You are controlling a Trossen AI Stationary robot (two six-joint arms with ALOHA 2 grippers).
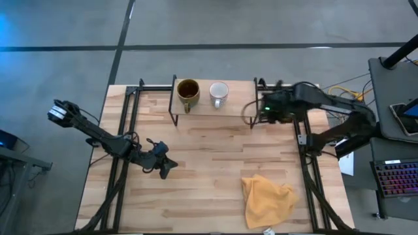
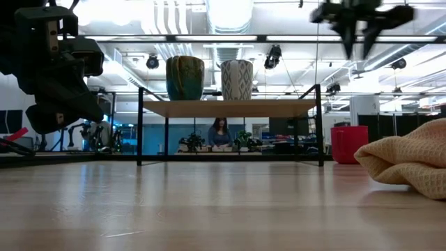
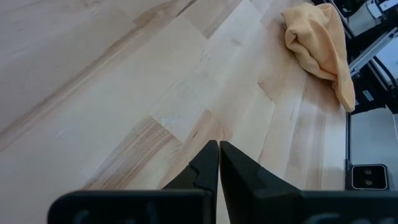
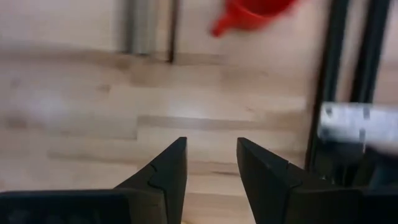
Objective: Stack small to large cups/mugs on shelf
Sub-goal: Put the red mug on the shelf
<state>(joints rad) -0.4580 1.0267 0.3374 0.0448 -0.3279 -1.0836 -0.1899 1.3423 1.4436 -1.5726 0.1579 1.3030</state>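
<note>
The light-wood shelf [image 1: 238,104] on black legs stands at the table's far middle and also shows in the low view [image 2: 230,108]. On it stand the dark brown mug [image 1: 188,93] and the white mug [image 1: 219,93], side by side. The red mug [image 2: 348,144] stands on the table right of the shelf; in the high view my right arm hides it. My right gripper [image 4: 211,142] is open and empty, high above the table by the shelf's right end [image 2: 359,49], with the red mug [image 4: 252,14] ahead of it. My left gripper [image 3: 219,155] is shut and empty over the table's left middle [image 1: 166,170].
A crumpled yellow-orange cloth [image 1: 268,199] lies on the table near the front right, and also shows in the low view [image 2: 408,164]. Black frame rails [image 1: 127,130] run along both table sides. Bare wood lies between the shelf and the front edge.
</note>
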